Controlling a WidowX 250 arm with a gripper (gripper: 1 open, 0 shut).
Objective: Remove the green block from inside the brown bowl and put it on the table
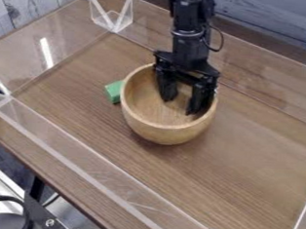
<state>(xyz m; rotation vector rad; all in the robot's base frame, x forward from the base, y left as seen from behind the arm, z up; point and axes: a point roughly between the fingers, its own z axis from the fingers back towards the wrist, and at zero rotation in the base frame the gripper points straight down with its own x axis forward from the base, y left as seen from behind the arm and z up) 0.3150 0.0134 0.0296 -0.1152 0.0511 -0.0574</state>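
The brown bowl (166,128) stands near the middle of the table (250,166). My gripper (179,100) points straight down into the bowl, its black fingers (162,91) spread open with nothing visible between them. The green block (111,91) lies on the table outside the bowl, right against its left outer wall and partly hidden by the rim. The gripper is apart from the block, to its right, with the bowl's wall between them.
Low clear acrylic walls (94,171) border the table along the front and left. A small clear acrylic stand (112,14) sits at the back left corner. The arm (189,21) rises from the bowl toward the back.
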